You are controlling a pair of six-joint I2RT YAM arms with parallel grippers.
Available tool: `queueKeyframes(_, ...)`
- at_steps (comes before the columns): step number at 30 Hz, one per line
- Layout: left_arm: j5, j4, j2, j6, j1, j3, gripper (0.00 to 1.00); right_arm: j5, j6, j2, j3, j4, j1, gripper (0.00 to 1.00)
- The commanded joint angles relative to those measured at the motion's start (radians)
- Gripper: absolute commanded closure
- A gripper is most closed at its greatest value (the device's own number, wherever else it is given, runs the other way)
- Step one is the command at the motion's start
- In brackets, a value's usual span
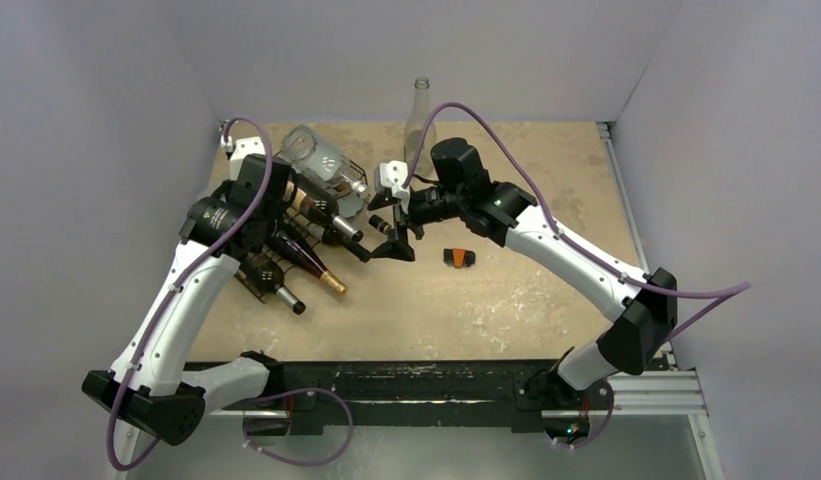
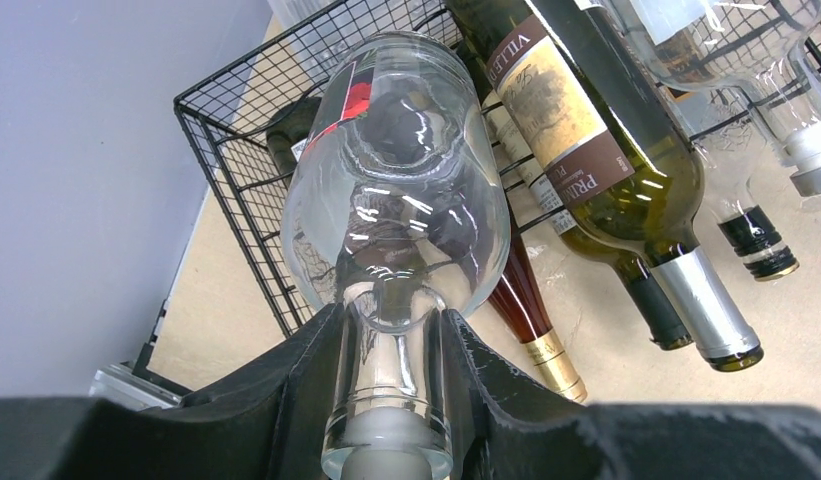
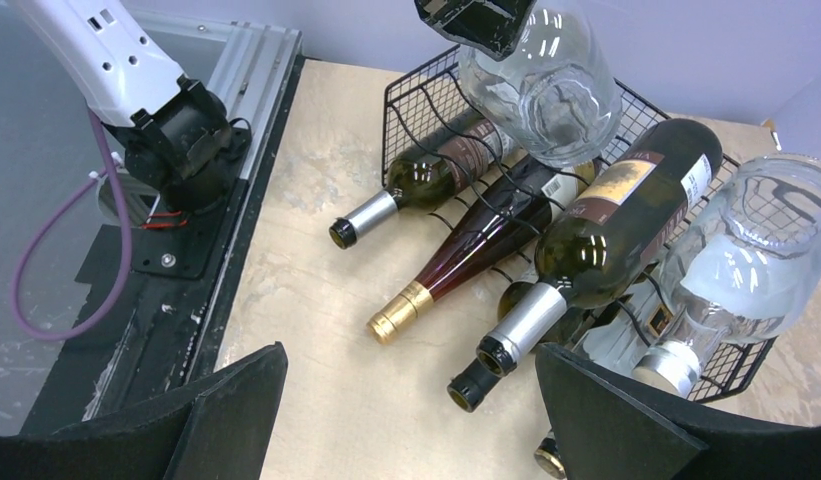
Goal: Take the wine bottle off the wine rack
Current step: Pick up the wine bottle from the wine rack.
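The black wire wine rack [image 2: 236,170] lies at the table's left and holds several bottles with their necks pointing right. My left gripper [image 2: 391,335] is shut on the neck of a clear wine bottle [image 2: 396,190] with a red and black label. It holds the bottle above the rack [image 3: 406,110], body away from the wrist. The right wrist view shows that bottle [image 3: 546,90] hanging clear of the wires. In the top view my left gripper [image 1: 268,192] covers it. My right gripper [image 3: 416,400] is open and empty over the table beside the bottle necks [image 1: 394,240].
On the rack lie a dark bottle with a silver capsule [image 3: 596,230], a red one with a gold capsule [image 3: 456,265] and a clear capped one [image 1: 321,160]. A tall clear bottle [image 1: 419,115] stands at the back. A small orange and black object [image 1: 458,257] lies mid-table.
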Motion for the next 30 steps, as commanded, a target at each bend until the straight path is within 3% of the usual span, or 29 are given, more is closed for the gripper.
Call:
queueKeyframes(1,-0.082,0.057,-0.021,0.064,0.007,0.085,1.0,-0.016,0.014,-0.046,-0.007,0.032,-0.007,0.01)
queueKeyframes(22,-0.048,0.06,-0.012,0.117,0.015,0.106,1.0,-0.018,0.003,0.0,0.046,0.013,-0.006,0.01)
queueKeyframes(30,-0.007,0.056,-0.024,0.103,0.015,0.123,1.0,-0.112,-0.29,0.164,0.235,-0.055,0.031,0.01)
